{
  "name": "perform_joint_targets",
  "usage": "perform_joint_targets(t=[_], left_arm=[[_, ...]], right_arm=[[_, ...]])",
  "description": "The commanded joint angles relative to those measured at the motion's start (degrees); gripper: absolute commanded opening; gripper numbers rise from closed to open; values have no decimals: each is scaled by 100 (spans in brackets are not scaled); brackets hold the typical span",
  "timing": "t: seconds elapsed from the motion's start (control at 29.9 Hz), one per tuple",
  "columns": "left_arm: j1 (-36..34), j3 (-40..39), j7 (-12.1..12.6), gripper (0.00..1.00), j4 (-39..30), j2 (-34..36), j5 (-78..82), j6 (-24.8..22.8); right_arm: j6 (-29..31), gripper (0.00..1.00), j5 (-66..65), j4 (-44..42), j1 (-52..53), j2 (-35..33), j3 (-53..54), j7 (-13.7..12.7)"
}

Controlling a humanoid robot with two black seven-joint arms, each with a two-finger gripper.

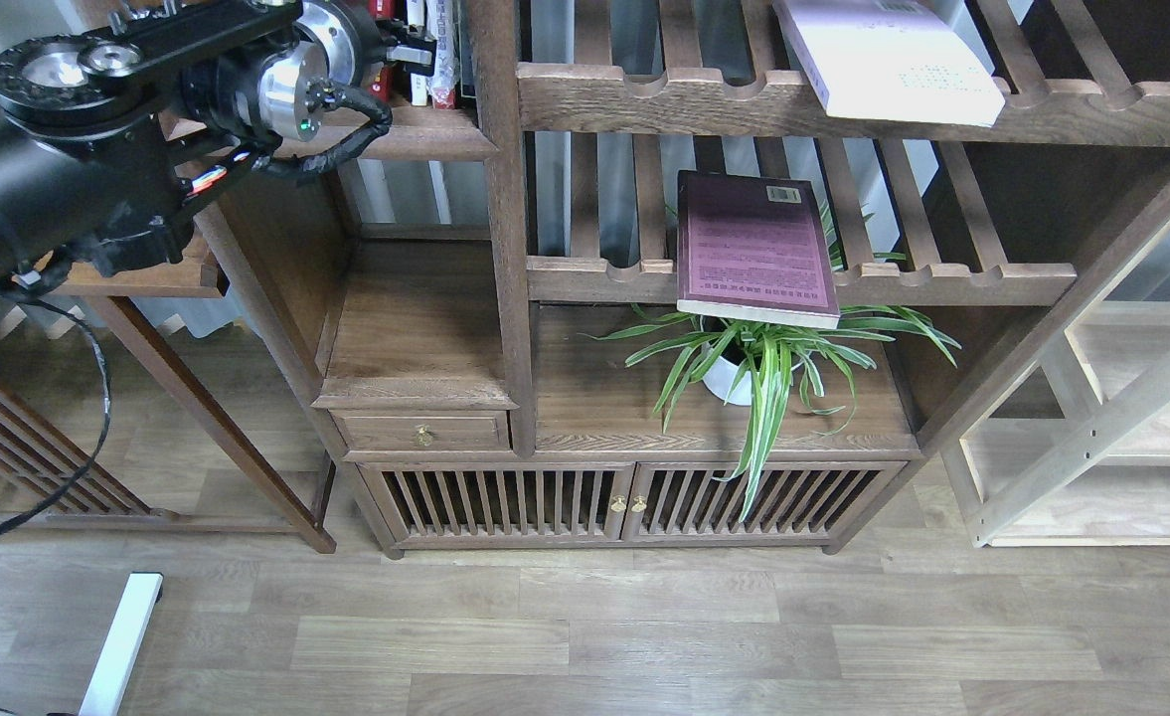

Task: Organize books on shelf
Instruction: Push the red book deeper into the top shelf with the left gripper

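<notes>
The left gripper (pixel 423 50) reaches into the upper-left dark-wood shelf (pixel 425 139) among upright books there, and whether its fingers are released or clenched on a red book (pixel 382 80) I cannot tell, since they show small and dark; the right gripper is out of view. The maroon book (pixel 753 249) lies on a slatted rack with its lower edge overhanging the potted plant (pixel 758 358), and the pale book (pixel 888 60) juts past the front rail of the rack above. A careless nudge could tip either one off, the maroon book falling onto the plant.
</notes>
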Motion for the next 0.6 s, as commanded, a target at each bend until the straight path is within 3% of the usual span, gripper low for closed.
perform_joint_targets(t=[0.0,0.57], left_arm=[[-6,-36,1,84,-178,135,-15,-2],[-6,-18,45,84,-688,329,-32,-2]], right_arm=[[0,100,-1,0,0,1,-1,0],[0,100,-1,0,-18,1,8,0]])
